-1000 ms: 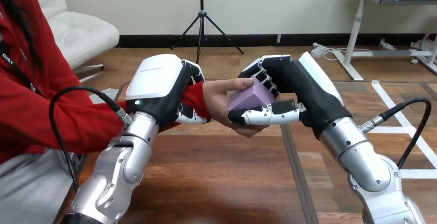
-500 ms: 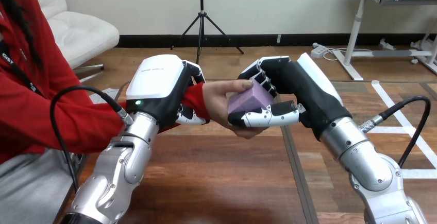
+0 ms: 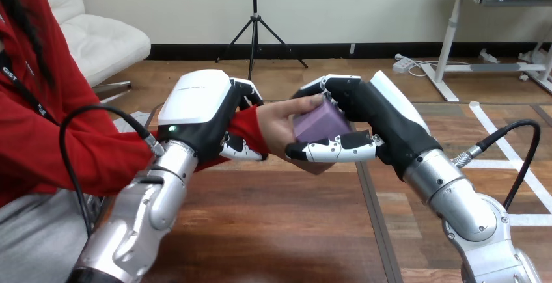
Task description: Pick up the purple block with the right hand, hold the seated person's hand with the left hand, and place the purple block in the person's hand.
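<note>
"GIST" on the lanyard (print on left hand (image 3: pixel 195 104) too small)

Robotics lab: wooden table (image 3: pixel 273 231), silver robot arms (image 3: pixel 470 210).

My left arm (image 3: pixel 140 218) comes up from the lower left, its silver forearm angled toward the person's hand (image 3: pixel 276 127). My left hand (image 3: pixel 195 110) sits just left of that hand, white back shell turned up. Its fingers (image 3: pixel 242 148) are curled round the person's wrist (image 3: pixel 247 121) at the red sleeve. My right arm (image 3: pixel 465 208) rises from the lower right. My right hand (image 3: pixel 384 117) meets the person's hand from its right side, fingers curled over the purple block (image 3: pixel 319 123) and thumb (image 3: pixel 332 148) stretched beneath it, pinching it.
</note>
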Available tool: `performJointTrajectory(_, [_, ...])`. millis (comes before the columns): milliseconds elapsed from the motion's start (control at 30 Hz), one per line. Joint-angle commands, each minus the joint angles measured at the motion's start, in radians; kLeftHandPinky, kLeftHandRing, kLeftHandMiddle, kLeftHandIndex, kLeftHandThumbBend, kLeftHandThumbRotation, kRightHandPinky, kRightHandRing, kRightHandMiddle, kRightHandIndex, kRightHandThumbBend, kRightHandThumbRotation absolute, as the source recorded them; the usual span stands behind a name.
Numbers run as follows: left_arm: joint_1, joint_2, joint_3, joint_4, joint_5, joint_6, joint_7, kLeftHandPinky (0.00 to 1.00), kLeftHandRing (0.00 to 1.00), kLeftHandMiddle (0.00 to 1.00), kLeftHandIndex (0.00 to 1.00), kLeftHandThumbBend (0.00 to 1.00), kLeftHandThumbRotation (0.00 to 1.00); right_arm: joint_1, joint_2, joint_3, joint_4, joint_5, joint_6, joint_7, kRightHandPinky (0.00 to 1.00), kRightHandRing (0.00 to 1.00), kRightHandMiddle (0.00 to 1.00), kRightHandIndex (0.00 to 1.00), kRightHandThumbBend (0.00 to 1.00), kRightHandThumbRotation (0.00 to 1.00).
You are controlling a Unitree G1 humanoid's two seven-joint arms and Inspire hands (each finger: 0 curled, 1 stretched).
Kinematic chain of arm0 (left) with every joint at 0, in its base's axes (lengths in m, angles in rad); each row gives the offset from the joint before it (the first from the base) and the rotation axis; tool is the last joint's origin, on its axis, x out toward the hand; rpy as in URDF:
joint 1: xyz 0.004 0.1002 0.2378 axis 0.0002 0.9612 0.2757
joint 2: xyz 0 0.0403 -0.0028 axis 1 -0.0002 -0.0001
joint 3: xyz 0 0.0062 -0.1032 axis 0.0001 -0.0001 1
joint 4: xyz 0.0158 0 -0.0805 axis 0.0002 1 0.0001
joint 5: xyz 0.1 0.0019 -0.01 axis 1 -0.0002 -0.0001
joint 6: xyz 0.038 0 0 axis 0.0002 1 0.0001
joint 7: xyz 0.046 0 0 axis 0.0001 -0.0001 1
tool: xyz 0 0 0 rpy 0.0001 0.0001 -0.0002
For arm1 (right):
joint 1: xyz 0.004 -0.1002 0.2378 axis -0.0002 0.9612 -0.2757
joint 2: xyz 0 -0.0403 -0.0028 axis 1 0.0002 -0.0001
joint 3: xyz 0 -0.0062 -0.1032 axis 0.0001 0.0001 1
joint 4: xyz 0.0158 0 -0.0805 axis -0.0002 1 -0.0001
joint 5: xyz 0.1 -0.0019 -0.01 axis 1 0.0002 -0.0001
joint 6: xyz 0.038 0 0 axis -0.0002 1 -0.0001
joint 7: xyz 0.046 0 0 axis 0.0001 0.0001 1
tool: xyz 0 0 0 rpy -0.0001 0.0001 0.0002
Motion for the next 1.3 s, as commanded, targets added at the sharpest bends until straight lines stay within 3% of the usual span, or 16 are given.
performJointTrajectory(0, [-0.079, 0.038, 0.015, -0.074, -0.024, -0.033, -0.032, 0.58, 0.65, 0.67, 0.64, 0.84, 0.31, -0.039, -0.015, -0.010, -0.034, 0.013, -0.007, 0.009, 0.50, 0.63, 0.69, 0.72, 0.85, 0.52])
performJointTrajectory(300, [-0.063, 0.067, 0.020, -0.086, -0.078, -0.076, -0.119, 0.69, 0.72, 0.74, 0.73, 0.97, 0.50, -0.027, -0.016, -0.023, -0.038, 0.028, 0.016, 0.027, 0.56, 0.68, 0.73, 0.75, 0.94, 0.71])
performJointTrajectory(700, [-0.049, 0.099, 0.029, -0.081, -0.175, -0.133, -0.219, 0.75, 0.77, 0.78, 0.78, 1.00, 0.62, -0.006, -0.026, -0.039, -0.024, 0.057, 0.010, 0.036, 0.61, 0.70, 0.75, 0.80, 1.00, 0.90])
performJointTrajectory(1067, [-0.028, 0.127, 0.036, -0.102, -0.257, -0.139, -0.316, 0.78, 0.79, 0.80, 0.81, 1.00, 0.71, 0.022, -0.031, -0.050, -0.013, 0.073, -0.022, 0.024, 0.61, 0.71, 0.76, 0.81, 1.00, 0.99])
performJointTrajectory(1267, [-0.010, 0.139, 0.038, -0.121, -0.274, -0.139, -0.337, 0.78, 0.80, 0.80, 0.81, 1.00, 0.78, 0.038, -0.032, -0.058, -0.013, 0.088, -0.029, 0.022, 0.60, 0.72, 0.77, 0.82, 1.00, 1.00])
